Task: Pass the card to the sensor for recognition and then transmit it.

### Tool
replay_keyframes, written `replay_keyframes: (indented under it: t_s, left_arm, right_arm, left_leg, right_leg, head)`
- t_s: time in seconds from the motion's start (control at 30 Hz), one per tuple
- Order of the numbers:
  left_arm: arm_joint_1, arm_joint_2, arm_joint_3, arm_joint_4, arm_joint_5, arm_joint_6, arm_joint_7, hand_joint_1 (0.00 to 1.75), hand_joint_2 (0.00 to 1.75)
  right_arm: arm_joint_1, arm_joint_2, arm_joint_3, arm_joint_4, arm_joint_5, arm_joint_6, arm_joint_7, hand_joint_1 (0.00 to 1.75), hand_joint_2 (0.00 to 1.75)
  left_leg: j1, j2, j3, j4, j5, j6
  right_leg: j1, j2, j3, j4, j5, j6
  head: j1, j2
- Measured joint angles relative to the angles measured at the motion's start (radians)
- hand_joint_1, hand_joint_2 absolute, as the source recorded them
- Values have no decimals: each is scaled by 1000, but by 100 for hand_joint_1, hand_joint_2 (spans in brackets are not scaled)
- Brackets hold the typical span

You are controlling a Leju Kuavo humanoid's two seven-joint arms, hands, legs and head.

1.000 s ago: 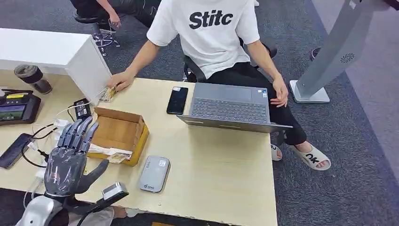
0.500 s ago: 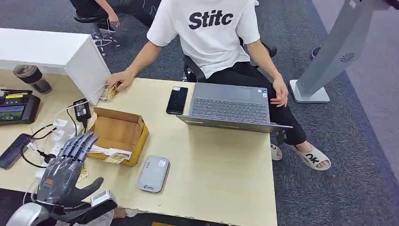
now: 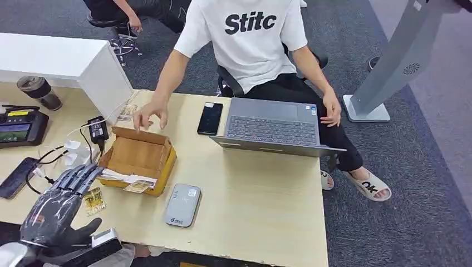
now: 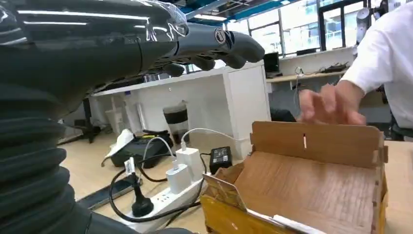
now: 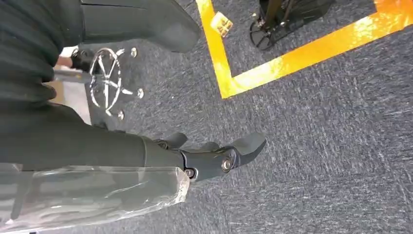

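The card [image 3: 93,200] is lying flat on the table [image 3: 261,206] just right of the left hand [image 3: 53,214], whose empty fingers are spreading, nearer than the floor-facing, slack right hand [image 5: 209,158].

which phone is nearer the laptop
The black phone, lying just beside the laptop. The other phone lies at the table's far left edge, by the cables.
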State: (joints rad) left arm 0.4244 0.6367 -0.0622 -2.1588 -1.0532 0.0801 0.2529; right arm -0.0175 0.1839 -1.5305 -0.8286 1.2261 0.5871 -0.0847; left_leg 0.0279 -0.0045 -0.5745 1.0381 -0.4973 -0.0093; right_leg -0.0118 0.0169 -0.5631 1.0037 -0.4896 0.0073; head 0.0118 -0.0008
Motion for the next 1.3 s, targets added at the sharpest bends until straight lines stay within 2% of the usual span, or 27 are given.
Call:
replay_keyframes:
  t_s: [0.23,0.4,0.83,1.3]
  left_arm:
    - [-22,1,0,21,-21,-14,9,0,175]
    - [-63,0,-1,59,3,-31,-6,0,175]
    - [-169,-13,-10,178,-31,-49,-10,0,175]
    - [-195,-22,-11,244,-53,-51,-10,0,175]
  right_arm:
    - [-2,0,0,1,3,0,-3,0,175]
    - [-5,-3,1,11,18,0,-6,0,175]
    - [-10,-29,1,60,37,0,-16,0,175]
    - [-11,-46,2,80,38,0,-18,0,175]
  left_leg:
    - [0,0,0,0,0,0]
    - [0,0,0,0,0,0]
    - [0,0,0,0,0,0]
    - [0,0,0,0,0,0]
  right_leg:
    - [0,0,0,0,0,0]
    - [0,0,0,0,0,0]
    - [0,0,0,0,0,0]
    - [0,0,0,0,0,0]
  head:
    - [0,0]
    - [0,0]
    - [0,0]
    - [0,0]
